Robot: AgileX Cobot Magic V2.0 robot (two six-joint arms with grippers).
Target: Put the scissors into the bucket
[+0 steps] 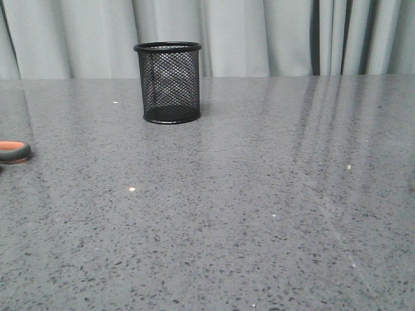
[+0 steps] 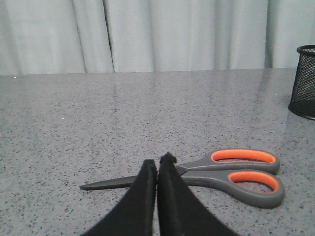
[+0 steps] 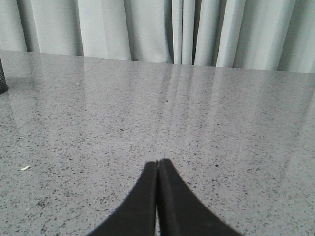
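Scissors (image 2: 211, 174) lie flat, well apart from bucket (image 1: 168, 82).

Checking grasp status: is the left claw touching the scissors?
Cannot tell. In the left wrist view the shut left claw overlaps the scissors, hiding any contact or gap.

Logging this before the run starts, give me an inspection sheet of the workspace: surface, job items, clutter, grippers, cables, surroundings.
Surface: grey speckled table, a few pale specks.
Job's things: scissors lying flat, blades closed; bucket upright, looks empty.
Clutter: nothing seen.
Grippers: left gripper shut, empty, in front of the scissors; right gripper shut, empty, over bare table.
Cables: nothing seen.
Surroundings: pale curtain behind the table.
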